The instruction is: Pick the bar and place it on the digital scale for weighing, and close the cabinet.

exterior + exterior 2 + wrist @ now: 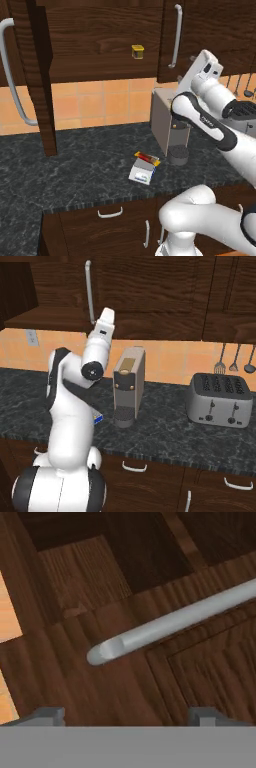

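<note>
The bar (147, 158) already lies on the digital scale (141, 171); my gripper (125, 714), spread wide and empty, faces the cabinet (95, 45), whose left door stands open; closing remains.

White Franka arm with dark joints (202, 117) rises from its base, elbow bent, forearm angled up. Two-finger gripper (125, 714) raised high; jaws spread wide apart, two small dark finger tips (47, 714) well separated, holding nothing.

bar (147, 158) lies on digital scale (141, 172), left of coffee machine (169, 128).
</note>
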### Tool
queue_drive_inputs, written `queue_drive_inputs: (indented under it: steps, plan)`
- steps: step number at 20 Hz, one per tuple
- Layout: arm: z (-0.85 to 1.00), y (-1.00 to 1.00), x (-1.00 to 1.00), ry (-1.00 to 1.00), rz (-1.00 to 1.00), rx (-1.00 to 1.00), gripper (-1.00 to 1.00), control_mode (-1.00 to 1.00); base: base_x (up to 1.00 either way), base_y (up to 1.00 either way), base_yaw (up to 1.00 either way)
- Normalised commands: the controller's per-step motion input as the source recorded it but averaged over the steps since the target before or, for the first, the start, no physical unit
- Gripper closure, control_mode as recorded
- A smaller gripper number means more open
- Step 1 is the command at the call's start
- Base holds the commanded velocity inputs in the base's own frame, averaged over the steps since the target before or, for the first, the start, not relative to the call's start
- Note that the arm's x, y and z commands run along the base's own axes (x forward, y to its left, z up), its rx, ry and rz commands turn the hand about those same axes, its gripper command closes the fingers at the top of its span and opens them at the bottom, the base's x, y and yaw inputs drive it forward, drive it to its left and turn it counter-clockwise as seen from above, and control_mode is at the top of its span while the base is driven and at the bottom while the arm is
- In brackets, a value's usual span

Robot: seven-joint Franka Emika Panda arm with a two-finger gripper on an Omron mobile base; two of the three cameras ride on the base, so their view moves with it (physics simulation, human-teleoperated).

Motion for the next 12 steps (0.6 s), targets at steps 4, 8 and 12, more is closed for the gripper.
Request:
queue_drive_inputs:
  steps: [4,8,12]
  plan:
    - [0.1,0.8,-0.81,-0.02,-0.01,0.03,-1.0,-1.0,0.0,0.0,0.0]
    - [0.64,0.49,-0.87,0.0,-0.06,-0.15,-1.0,-1.0,0.0,0.0,0.0]
    - [0.77,0.47,-0.84,0.02,-0.09,-0.09,-1.0,-1.0,0.0,0.0,0.0]
